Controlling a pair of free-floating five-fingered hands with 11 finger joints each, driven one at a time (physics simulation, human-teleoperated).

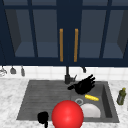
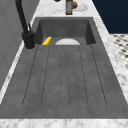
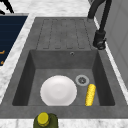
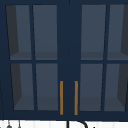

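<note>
Corn cob (image 1: 91,97) is seen lying in the sink basin (image 3: 100,75), beside the drain (image 3: 82,80) and near the white plate (image 3: 58,90). The right hand (image 1: 83,85) is held well above it, fingers spread. The cob is judged light, stiff and prone to rolling; its middle should be grasped. The left hand (image 1: 43,117) is seen at the front edge; its finger state cannot be told.

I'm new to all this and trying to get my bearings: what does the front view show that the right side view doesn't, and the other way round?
The front view alone shows the right hand, fingers spread above the basin, a red ball, and the wall cabinet with its two orange handles.

The right side view alone shows the whole white plate and the small overflow hole in the basin wall.

Both share the sink, black faucet, yellow corn cob, drain and green bottle.
</note>
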